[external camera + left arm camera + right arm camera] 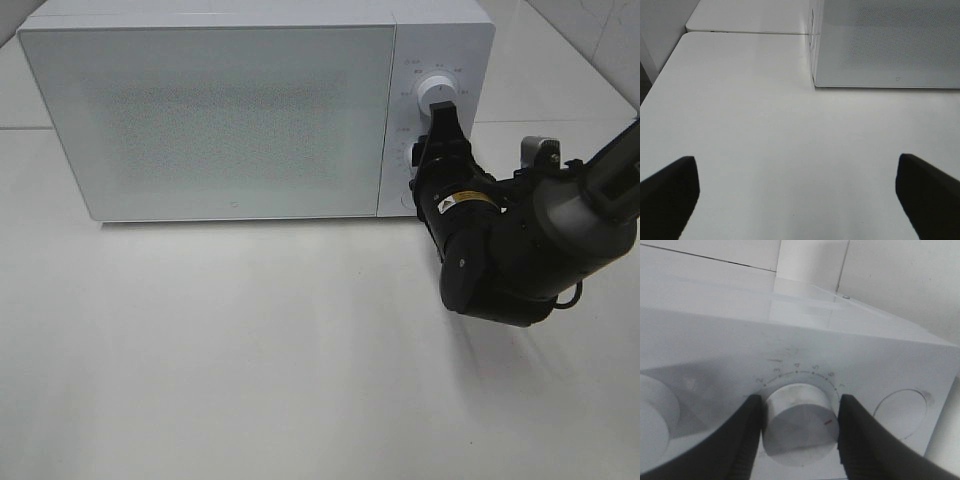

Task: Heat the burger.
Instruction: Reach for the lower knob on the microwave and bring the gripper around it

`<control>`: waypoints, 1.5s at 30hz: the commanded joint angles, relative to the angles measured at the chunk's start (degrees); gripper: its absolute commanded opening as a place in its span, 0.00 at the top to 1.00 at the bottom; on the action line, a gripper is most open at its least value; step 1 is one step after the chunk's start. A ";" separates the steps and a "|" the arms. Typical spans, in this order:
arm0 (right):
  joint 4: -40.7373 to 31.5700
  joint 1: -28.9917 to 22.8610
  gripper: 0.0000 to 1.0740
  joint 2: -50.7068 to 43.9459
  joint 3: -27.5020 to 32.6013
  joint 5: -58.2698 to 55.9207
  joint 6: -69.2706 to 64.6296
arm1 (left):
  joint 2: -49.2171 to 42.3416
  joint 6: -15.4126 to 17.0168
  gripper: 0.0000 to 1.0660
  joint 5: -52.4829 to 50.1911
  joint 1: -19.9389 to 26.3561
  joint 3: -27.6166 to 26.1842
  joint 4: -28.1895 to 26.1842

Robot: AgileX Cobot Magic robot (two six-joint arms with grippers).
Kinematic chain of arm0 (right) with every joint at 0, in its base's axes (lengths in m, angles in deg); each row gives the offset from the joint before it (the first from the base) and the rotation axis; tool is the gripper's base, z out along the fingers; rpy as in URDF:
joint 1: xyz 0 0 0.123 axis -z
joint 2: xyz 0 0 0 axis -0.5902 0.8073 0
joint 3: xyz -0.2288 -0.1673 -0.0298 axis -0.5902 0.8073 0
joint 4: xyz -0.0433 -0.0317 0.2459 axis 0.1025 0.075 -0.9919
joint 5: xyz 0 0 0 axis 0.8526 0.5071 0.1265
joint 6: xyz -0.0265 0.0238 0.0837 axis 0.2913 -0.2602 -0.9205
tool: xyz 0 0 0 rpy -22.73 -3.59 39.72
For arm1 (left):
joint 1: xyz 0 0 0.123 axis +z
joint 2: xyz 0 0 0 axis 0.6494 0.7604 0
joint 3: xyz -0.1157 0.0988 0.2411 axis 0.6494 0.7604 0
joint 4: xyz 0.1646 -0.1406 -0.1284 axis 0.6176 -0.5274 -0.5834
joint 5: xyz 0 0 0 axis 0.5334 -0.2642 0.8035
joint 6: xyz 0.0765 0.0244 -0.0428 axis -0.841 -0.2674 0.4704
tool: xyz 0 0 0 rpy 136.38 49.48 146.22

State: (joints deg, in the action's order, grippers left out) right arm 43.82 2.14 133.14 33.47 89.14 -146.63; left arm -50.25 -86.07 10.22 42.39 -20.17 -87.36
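The burger is out of view; the white microwave point(210, 110) stands with its frosted door closed. My right gripper point(432, 150) reaches up to the control panel. In the right wrist view the right gripper point(799, 426) is shut on the numbered dial point(799, 422), a black finger point(747, 437) pressed against each side. The dial's red mark points toward the right and slightly up in that picture. My left gripper point(799, 192) hangs open above bare table, nothing between its fingers, with the microwave's point(890, 45) front corner ahead of it.
A second knob point(437, 90) sits above the gripped dial on the panel, and a round button point(902, 412) lies on the dial's other side. The white table point(250, 350) stretches in front of the microwave. The left arm is outside the high view.
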 commanded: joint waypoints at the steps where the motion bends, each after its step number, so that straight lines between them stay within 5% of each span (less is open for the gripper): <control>1: 12.38 -0.57 1.00 -0.52 -2.41 -0.06 -6.02 | -1.20 -0.06 0.04 -0.29 0.06 0.06 -0.23; 6: 11.17 -0.57 1.00 -0.52 -2.41 0.11 -19.65 | -1.20 -0.06 0.04 -0.29 0.06 0.06 -0.23; 19: 9.28 -0.57 1.00 -0.52 -2.41 2.75 -30.65 | -1.20 -0.06 0.04 -0.29 0.06 0.06 -0.23; 45: 7.96 -0.57 0.99 -0.52 -2.41 3.95 -23.55 | -1.20 -0.06 0.04 -0.29 0.06 0.06 -0.23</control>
State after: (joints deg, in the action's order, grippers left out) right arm 43.30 2.02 133.25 33.59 89.43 -171.61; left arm -50.25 -86.07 10.22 42.39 -20.17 -87.36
